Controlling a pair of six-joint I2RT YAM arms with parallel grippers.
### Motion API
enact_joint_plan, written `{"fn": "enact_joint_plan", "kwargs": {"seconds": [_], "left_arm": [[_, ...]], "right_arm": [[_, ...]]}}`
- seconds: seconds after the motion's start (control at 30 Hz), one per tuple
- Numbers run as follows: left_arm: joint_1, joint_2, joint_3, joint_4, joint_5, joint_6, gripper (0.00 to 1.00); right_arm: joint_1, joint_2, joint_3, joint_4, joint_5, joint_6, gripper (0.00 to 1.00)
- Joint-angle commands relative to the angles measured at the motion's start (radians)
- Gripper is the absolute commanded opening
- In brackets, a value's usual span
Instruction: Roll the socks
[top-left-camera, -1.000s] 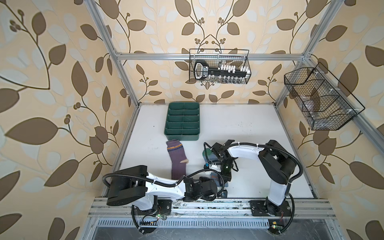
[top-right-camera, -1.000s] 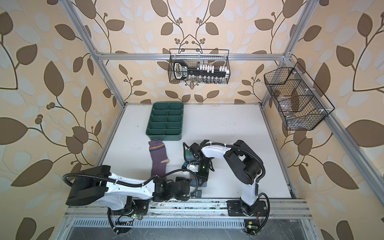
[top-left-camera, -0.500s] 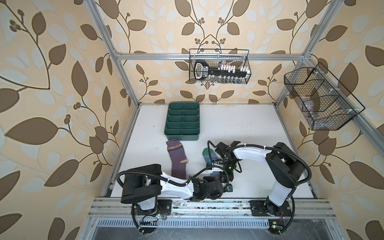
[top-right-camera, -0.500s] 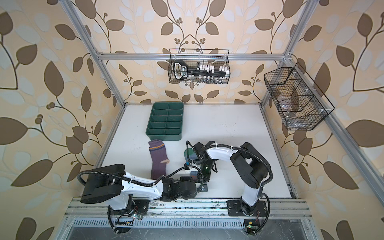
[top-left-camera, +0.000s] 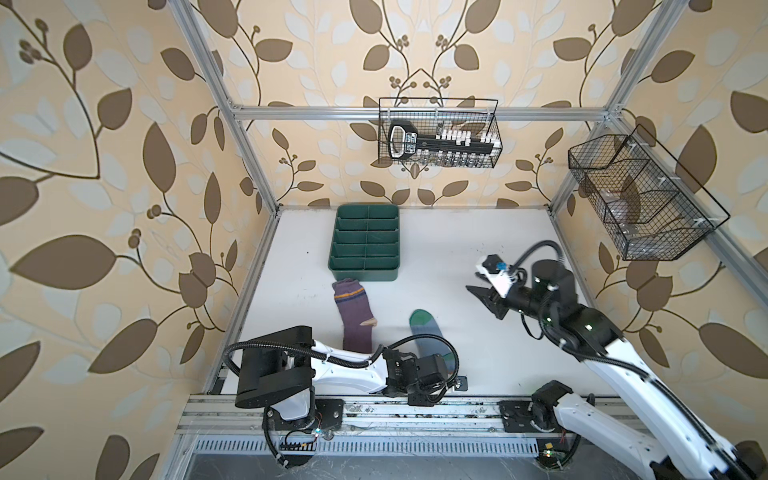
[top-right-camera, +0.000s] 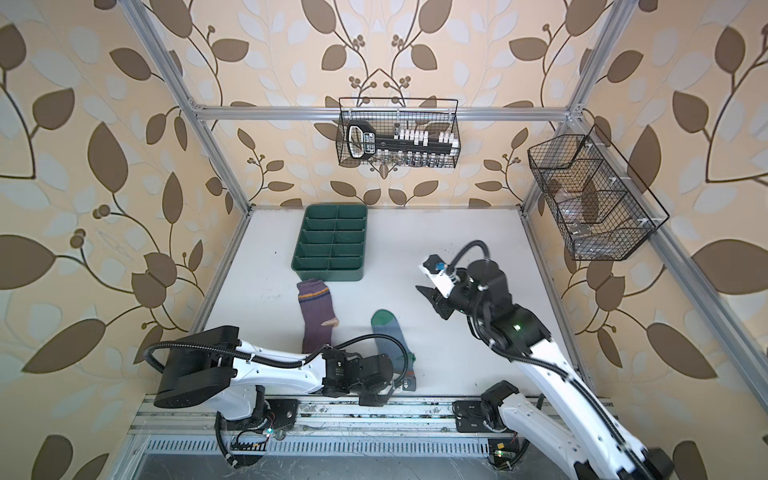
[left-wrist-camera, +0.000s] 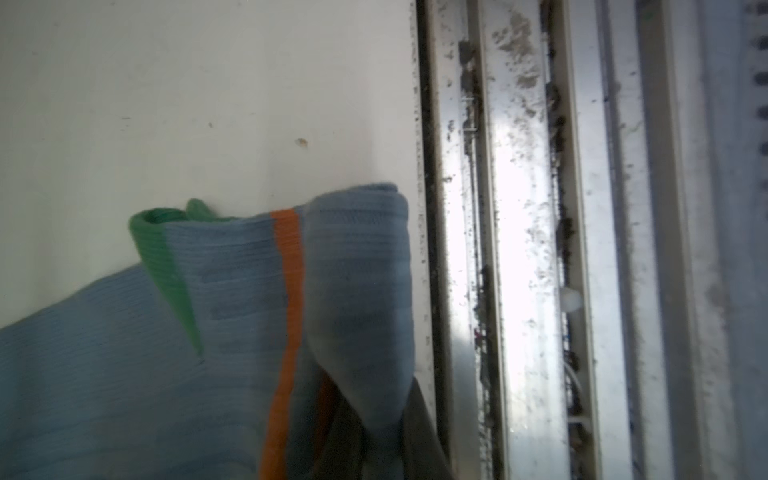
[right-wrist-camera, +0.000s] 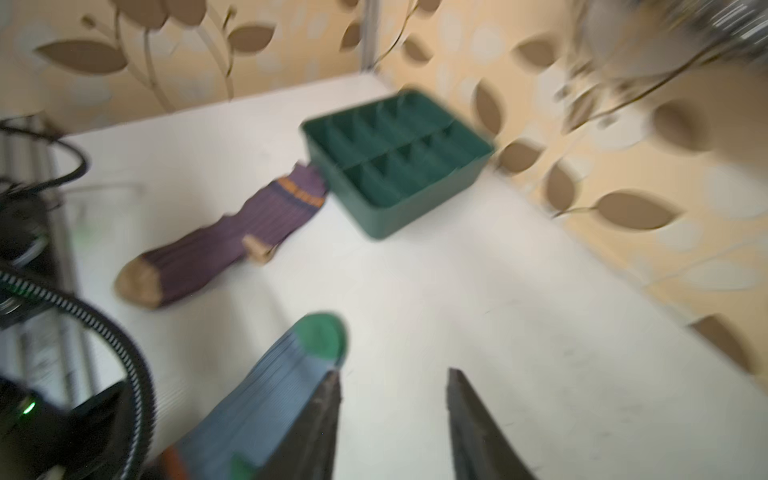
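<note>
Two socks lie on the white table. The purple sock (top-left-camera: 353, 318) (top-right-camera: 316, 318) (right-wrist-camera: 208, 249), with tan toe and heel, lies flat left of centre. Beside it the grey-blue sock (top-left-camera: 424, 332) (top-right-camera: 388, 336) (right-wrist-camera: 266, 395) stretches from its green toe toward the near edge. My left gripper (top-left-camera: 451, 379) (top-right-camera: 402, 384) (left-wrist-camera: 380, 432) is shut on the folded cuff end of the grey-blue sock (left-wrist-camera: 249, 291), by the orange stripe. Raised to the right of the socks, my right gripper (top-left-camera: 484, 302) (top-right-camera: 430, 302) (right-wrist-camera: 394, 374) stands open and holds nothing.
A green divided tray (top-left-camera: 365, 272) (top-right-camera: 330, 270) (right-wrist-camera: 395, 216) sits at the back, just past the purple sock's cuff. Wire baskets hang on the back wall (top-left-camera: 438, 137) and the right wall (top-left-camera: 640, 199). The metal front rail (top-left-camera: 374, 409) (left-wrist-camera: 519, 208) runs right next to the left gripper.
My right gripper opened, let go of the grey-blue sock and rose away to the right. The left gripper closed on the sock's cuff end at the near edge.
</note>
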Motion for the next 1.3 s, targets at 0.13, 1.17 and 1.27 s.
{"fn": "enact_joint_plan", "kwargs": {"seconds": [0.13, 1.17, 1.27], "left_arm": [[0.133, 0.121, 0.082, -0.242, 0.337, -0.032, 0.00], [0.538, 0.428, 0.427, -0.518, 0.617, 0.116, 0.00], [0.538, 0.419, 0.417, -0.508, 0.614, 0.115, 0.00]], "right_arm": [[-0.004, -0.332, -0.116, 0.231, 0.157, 0.176, 0.51], [0.855, 0.295, -0.412, 0.098, 0.649, -0.357, 0.54], [0.797, 0.368, -0.414, 0.171, 0.612, -0.372, 0.54]]}}
